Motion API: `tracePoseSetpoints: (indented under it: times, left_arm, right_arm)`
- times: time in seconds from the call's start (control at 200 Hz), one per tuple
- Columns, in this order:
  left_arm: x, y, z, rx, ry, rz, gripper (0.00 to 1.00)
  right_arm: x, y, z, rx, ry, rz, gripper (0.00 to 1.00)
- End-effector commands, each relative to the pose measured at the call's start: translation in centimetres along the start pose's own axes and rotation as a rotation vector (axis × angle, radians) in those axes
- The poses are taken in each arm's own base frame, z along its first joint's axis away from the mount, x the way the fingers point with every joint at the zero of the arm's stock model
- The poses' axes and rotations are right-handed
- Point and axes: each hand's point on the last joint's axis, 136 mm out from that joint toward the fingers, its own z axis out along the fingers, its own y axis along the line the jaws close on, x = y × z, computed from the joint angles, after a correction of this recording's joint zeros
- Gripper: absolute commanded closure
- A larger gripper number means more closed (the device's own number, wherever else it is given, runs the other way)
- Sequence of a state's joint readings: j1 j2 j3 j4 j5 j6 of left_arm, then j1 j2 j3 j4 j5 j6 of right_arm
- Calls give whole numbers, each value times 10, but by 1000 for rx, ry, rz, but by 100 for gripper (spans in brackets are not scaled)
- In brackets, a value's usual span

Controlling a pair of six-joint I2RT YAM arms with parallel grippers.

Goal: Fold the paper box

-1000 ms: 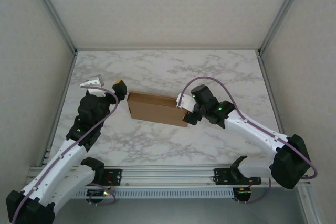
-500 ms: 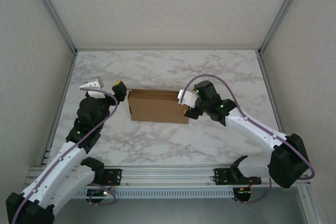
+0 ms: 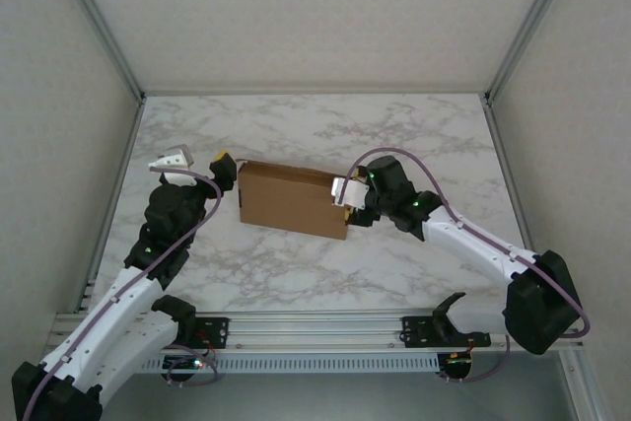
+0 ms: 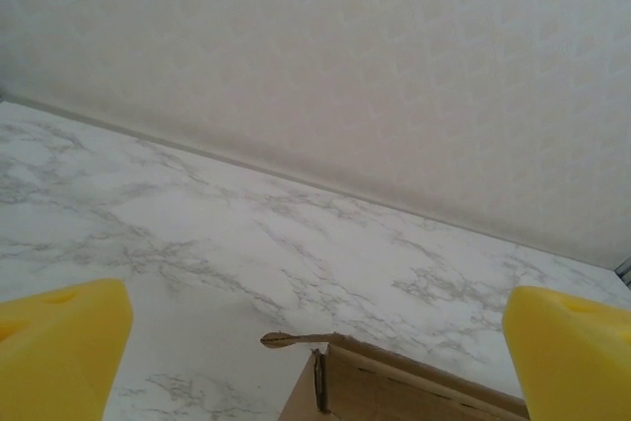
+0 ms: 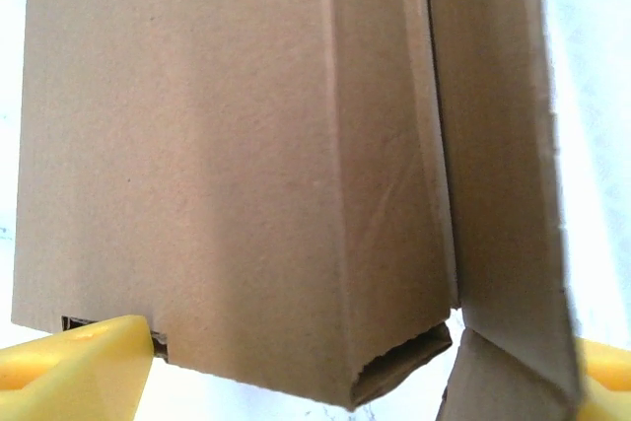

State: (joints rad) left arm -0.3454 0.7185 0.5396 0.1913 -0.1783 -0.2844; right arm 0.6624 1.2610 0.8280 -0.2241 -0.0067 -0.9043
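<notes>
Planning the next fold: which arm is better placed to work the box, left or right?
Right. Its jaws straddle the right end of the box, with a loose flap between them. The left jaws hang open just short of the left corner, around nothing.

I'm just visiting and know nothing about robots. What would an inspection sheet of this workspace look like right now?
Surface: marble-patterned table.
Job's things: brown paper box, folded up, one flap gaping.
Clutter: nothing seen.
Grippers: left tool open, near the box's left end; right tool straddles its right end, grip unclear.
Cables: purple cable along each arm.
Surroundings: pale walls, metal frame.
</notes>
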Motion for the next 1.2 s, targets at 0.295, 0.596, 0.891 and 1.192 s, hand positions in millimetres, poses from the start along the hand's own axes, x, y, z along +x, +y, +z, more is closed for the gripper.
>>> tracePoseSetpoints:
  times: [0.295, 0.596, 0.891, 1.192]
  left_arm:
    - [-4, 1, -2, -5, -37, -25, 4]
    - [-6, 2, -3, -10, -35, -25, 5]
    - [-20, -8, -4, 16, -40, 12, 4]
    - [-28, -18, -3, 49, -28, 12, 4]
  right_arm:
    - [-15, 10, -3, 153, -17, -230, 25]
    - [-13, 4, -11, 260, -22, -299, 25]
    - [-28, -4, -30, 268, -80, -263, 18]
    - [-37, 4, -49, 158, -145, -180, 13]
